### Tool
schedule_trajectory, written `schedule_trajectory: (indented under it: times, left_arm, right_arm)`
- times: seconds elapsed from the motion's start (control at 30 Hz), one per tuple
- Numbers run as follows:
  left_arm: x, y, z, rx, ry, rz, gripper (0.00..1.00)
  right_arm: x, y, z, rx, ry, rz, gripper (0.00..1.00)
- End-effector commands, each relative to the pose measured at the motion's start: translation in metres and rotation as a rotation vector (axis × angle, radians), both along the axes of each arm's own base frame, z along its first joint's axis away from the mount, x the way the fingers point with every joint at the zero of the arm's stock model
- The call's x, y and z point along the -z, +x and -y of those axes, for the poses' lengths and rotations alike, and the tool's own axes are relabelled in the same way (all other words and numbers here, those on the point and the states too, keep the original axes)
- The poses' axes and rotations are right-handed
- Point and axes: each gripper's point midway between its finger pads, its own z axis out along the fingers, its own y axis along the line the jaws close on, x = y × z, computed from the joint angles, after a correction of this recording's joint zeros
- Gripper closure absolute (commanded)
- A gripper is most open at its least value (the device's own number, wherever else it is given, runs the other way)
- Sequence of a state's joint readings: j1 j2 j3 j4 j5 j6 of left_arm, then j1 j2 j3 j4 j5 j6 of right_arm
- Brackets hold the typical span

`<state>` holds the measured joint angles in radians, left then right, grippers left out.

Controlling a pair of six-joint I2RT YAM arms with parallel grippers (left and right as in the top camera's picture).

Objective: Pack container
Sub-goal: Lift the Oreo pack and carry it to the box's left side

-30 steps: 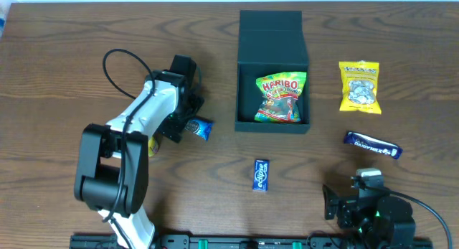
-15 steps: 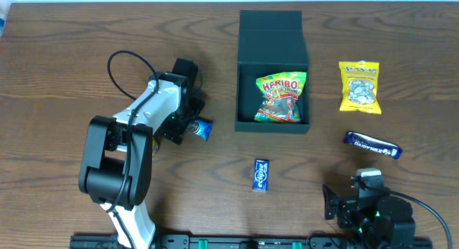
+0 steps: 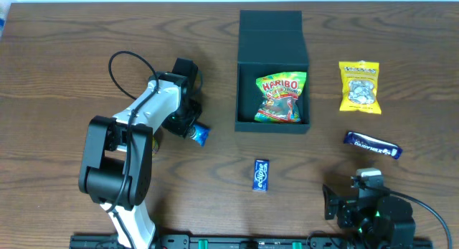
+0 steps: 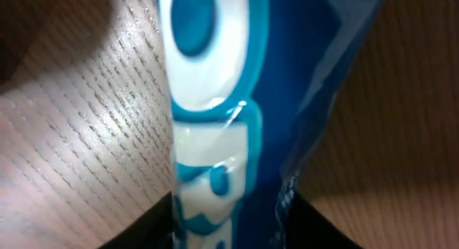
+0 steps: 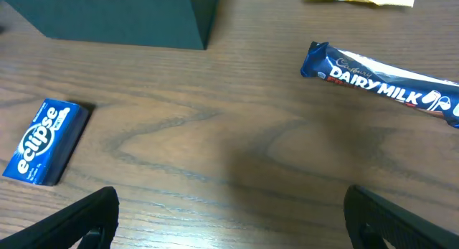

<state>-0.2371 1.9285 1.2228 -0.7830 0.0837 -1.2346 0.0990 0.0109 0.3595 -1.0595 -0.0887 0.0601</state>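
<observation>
Left of the open container (image 3: 271,35), at the far middle of the table (image 3: 64,41), your left gripper (image 3: 188,128) pinches the blue packet (image 3: 201,134). Your right gripper (image 5: 229,206) rests at the near edge, fingers wide apart.

Matte teal-black container (image 3: 272,62) stands open — lid flap laid back, Haribo bag (image 3: 281,98) inside.

Left arm stretched forward, left gripper (image 3: 188,127) pinching blue packet (image 4: 215,120). Right arm tucked back, right gripper (image 5: 229,217) spread wide.
</observation>
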Motion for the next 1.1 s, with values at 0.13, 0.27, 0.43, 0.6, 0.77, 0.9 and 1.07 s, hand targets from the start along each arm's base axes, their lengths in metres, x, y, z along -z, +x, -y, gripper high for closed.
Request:
schedule_trajectory:
  times: [0.13,0.27,0.43,0.6,0.77,0.9,1.07]
  left_arm:
    - [0.005,-0.007,-0.004,-0.004,0.013,-0.036,0.76]
    - [0.004,-0.008,-0.004,-0.004,0.013,-0.039,0.82]
    - [0.002,-0.011,-0.005,-0.003,0.017,-0.048,0.91]
    - [-0.011,-0.005,-0.003,0.044,0.010,-0.015,0.94]
    - [-0.032,0.006,0.000,0.127,0.000,0.025,0.94]
    - [-0.057,0.014,0.003,0.224,-0.001,0.037,0.94]
    - [-0.099,0.027,0.012,0.379,-0.003,0.074,0.94]
  right_arm:
    - [0.003,-0.001,0.002,0.017,0.003,-0.007,0.01]
    - [0.003,-0.001,0.002,0.017,0.003,-0.007,0.01]
    - [0.003,-0.001,0.002,0.017,0.003,-0.007,0.01]
    - [0.003,-0.001,0.002,0.017,0.003,-0.007,0.01]
    - [0.003,-0.001,0.002,0.017,0.003,-0.007,0.01]
    - [0.003,-0.001,0.002,0.017,0.003,-0.007,0.01]
    - [0.003,-0.001,0.002,0.017,0.003,-0.007,0.01]
